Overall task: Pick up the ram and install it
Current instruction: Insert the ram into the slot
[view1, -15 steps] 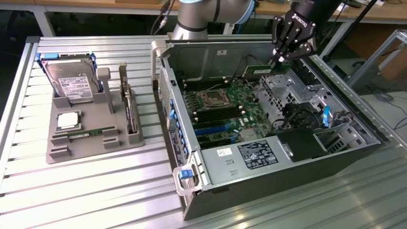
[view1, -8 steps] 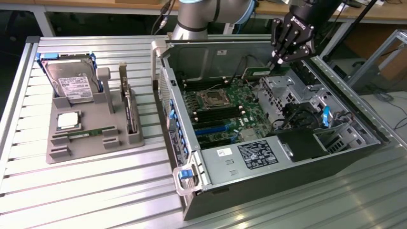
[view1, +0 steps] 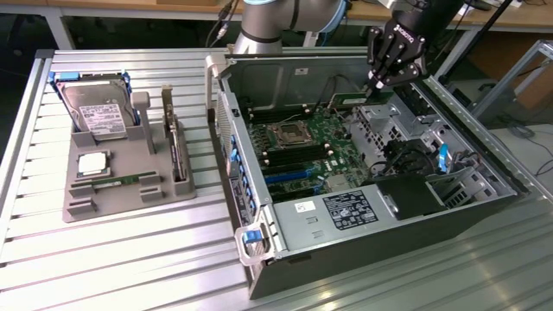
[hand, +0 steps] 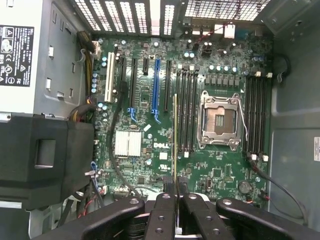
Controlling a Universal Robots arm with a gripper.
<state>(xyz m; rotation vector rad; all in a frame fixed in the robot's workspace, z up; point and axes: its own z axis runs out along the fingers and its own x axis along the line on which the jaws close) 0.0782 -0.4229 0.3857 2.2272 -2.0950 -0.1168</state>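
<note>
Jaws: You had the black-fingered gripper (view1: pixel 377 83) closed on one end of the long, thin green circuit-board ram stick (view1: pixel 356 98), in the upper right of the exterior frame.
Ram: It hung inside the open grey metal computer case (view1: pixel 294 78), apparently above the green motherboard (view1: pixel 311 155) and not seated. In the wrist view it showed edge-on beside the black memory slots (hand: pixel 186 110).
Risk, alignment: If you had come down slightly off or tilted, the stick would likely have jammed on a slot wall.
Risk, neighbours: Drift sideways could have struck the open silver processor socket (hand: pixel 220 120).
Case contents: The motherboard, a black box and loose cables (hand: pixel 117 145).
Tray: At the frame's left, the grey moulded tray (view1: pixel 129 201) held a boxy silver hard drive (view1: pixel 100 110) and a square silver processor chip (view1: pixel 93 163).
</note>
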